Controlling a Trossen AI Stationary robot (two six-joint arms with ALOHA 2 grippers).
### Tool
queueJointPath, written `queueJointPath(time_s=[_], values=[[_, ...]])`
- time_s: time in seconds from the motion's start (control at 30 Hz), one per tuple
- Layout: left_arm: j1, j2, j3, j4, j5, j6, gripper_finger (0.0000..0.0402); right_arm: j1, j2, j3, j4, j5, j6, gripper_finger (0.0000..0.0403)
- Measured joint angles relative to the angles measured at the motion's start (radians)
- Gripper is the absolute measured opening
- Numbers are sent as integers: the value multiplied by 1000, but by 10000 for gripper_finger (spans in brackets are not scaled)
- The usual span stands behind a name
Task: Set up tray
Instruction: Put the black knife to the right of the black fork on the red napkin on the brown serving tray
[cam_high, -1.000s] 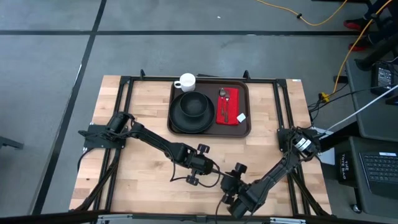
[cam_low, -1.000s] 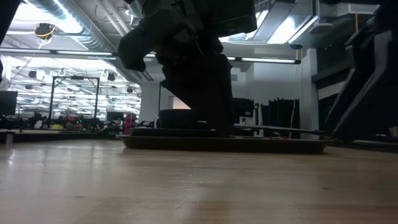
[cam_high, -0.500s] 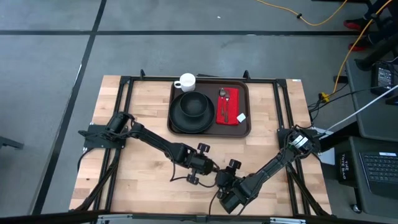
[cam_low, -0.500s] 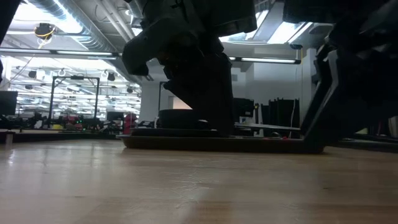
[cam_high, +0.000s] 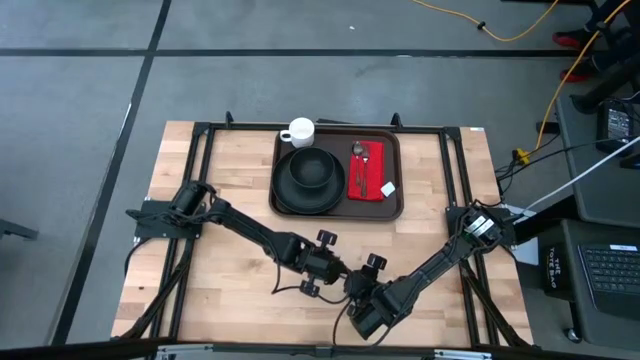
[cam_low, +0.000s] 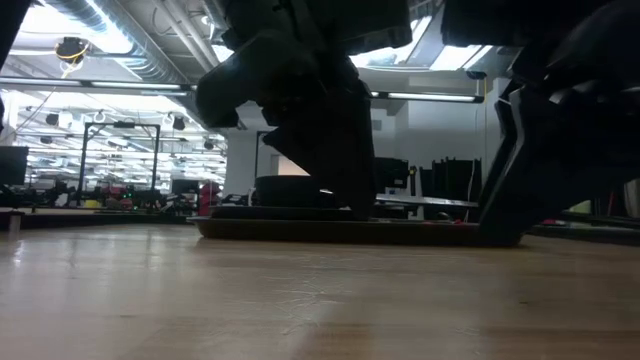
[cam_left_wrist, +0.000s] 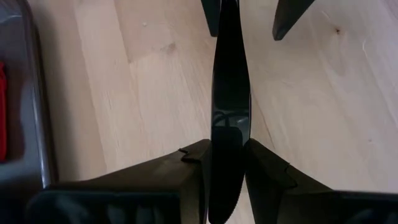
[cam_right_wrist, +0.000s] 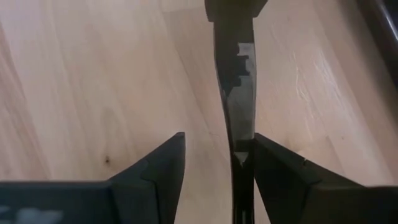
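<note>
The dark brown tray (cam_high: 396, 208) lies at the table's far middle. It carries a black plate with a bowl (cam_high: 309, 175), a red napkin with a spoon (cam_high: 366, 172) and a white cup (cam_high: 298, 131). Near the table's front middle my two grippers meet tip to tip. My left gripper (cam_left_wrist: 227, 155) is shut on a slim, glossy black utensil (cam_left_wrist: 229, 81). My right gripper (cam_right_wrist: 217, 146) stands open, with the utensil's (cam_right_wrist: 235, 93) other end between its fingers, close to one of them. My left gripper pinches one end of the black utensil (cam_left_wrist: 227, 140) between its two fingers. The fingers slant down from the table's left, and the utensil sticks out forward past them, in line with them, above the wood. My right gripper has the utensil's other end (cam_right_wrist: 239, 140) close against one finger (cam_right_wrist: 273, 168); I cannot tell whether they touch.
Bare wood lies to the left, right and near side of the grippers. Dark frame rails (cam_high: 455, 175) run along the table's left, right and far sides. The tray's edge (cam_left_wrist: 28, 93) shows beside my left gripper.
My right gripper has moved toward the table's left, up to my left gripper, so that the utensil's free end now stands between its fingers. My left gripper has stayed in place with the utensil.
</note>
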Motion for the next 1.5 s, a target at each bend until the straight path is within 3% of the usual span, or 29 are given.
queueJointPath(time_s=[0.67,0.87,1.5], values=[[-1,0,0,-7,27,21,63,-16,0,-1,3,-2,-4,54],[-1,0,0,-5,58,21,68,-16,0,-1,6,-2,-4,58],[-38,-58,0,-26,69,-24,148,-17,0,0,1,0,-6,54]])
